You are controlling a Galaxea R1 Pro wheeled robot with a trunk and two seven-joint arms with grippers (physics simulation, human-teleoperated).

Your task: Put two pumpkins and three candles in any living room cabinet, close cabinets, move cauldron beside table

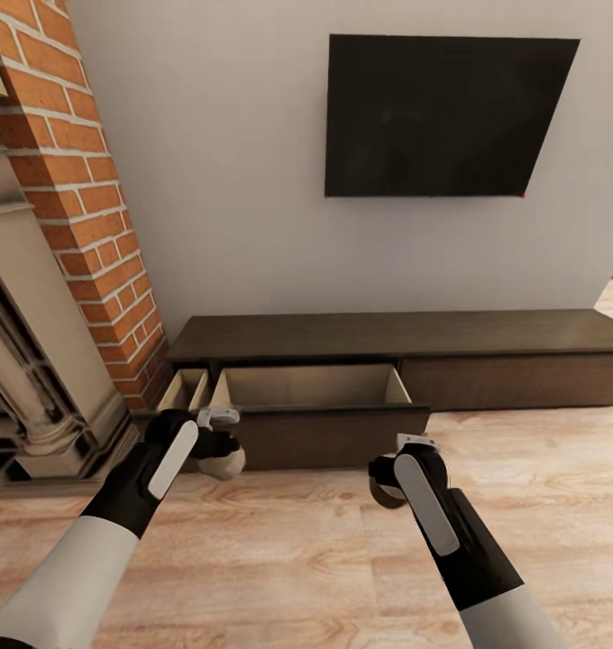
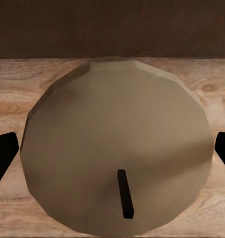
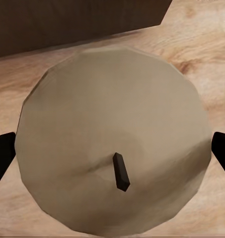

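Left gripper (image 1: 224, 448): closed on 1 candle (image 1: 224, 464) – fingers (image 2: 4, 153) at both sides, above the plank floor (image 1: 279, 550).
Right gripper (image 1: 385, 480): clamped on the 2nd candle (image 3: 112, 139), just before the cabinet (image 1: 388, 335).
Cabinet: 2 drawers (image 1: 311, 389) pulled out, pale insides showing – below the TV (image 1: 442, 115).

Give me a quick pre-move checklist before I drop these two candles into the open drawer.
1. Left gripper around a stubby tan wax candle: ok.
2. Right gripper around the second beige candle: ok.
3. Wide drawer of the long dark brown wood cabinet pulled out: ok.
4. Its pale inside bare where seen: ok; front part hidden.
5. Candles above the drawer: not ok, both over the plank floor in front.
6. Firmness of the grips: cannot tell.
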